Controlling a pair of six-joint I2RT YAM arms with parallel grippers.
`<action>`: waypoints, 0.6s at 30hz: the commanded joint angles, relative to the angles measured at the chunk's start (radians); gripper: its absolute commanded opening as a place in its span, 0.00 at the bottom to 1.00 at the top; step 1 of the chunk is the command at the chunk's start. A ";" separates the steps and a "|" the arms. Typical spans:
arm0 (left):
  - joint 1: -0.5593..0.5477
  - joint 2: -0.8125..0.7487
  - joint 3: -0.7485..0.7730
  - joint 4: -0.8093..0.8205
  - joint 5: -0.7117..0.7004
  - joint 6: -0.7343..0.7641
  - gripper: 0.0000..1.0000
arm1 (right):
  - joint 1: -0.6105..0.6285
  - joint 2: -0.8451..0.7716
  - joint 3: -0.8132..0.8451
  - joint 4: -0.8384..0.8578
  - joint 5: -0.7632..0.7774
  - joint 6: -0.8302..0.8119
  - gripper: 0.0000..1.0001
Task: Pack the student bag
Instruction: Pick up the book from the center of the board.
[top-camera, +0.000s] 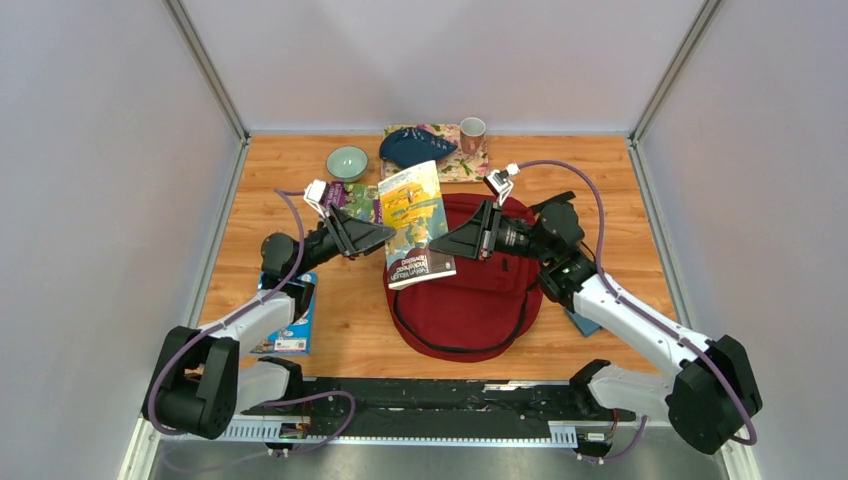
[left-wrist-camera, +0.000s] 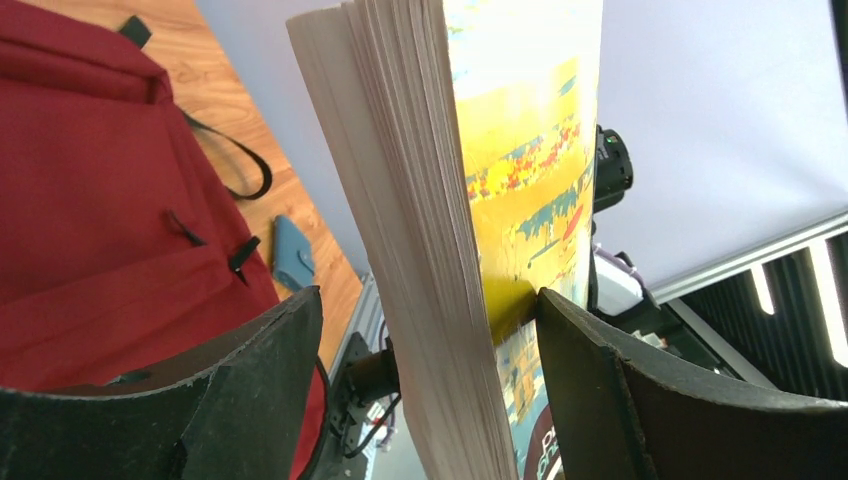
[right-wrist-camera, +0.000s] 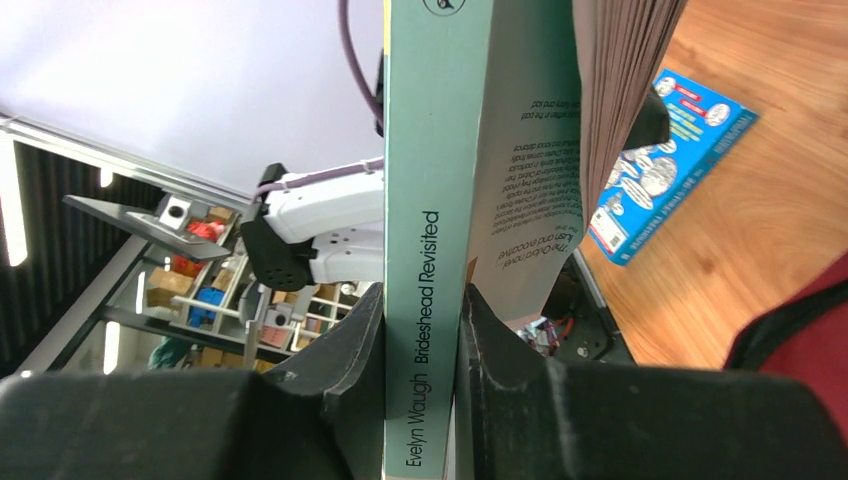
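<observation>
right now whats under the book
The red bag lies below the near half of the book, which is raised off it. The bag's far left corner is covered, so any opening there cannot be seen.

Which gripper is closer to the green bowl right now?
Left. The left gripper is just right of the green bowl, closer to the bases; the right gripper, clamping the book, is farther right, over the student bag.

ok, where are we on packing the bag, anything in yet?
Done: nothing visibly in the student bag; it lies flat, no opening showing. In hand: the Brideshead Revisited paperback held above it, right gripper jaws clamped on the spine, left gripper jaws open around the pages. Left: get the paperback in; blue booklet and blue wallet lie on the table.
</observation>
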 joint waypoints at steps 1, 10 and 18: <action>-0.002 0.031 -0.021 0.258 -0.009 -0.104 0.84 | -0.003 0.031 0.103 0.283 -0.028 0.113 0.00; -0.036 0.145 0.028 0.510 -0.043 -0.250 0.84 | -0.003 0.058 0.123 0.305 -0.037 0.134 0.00; -0.039 0.133 0.053 0.547 -0.049 -0.284 0.85 | -0.003 0.045 0.111 0.276 -0.029 0.128 0.00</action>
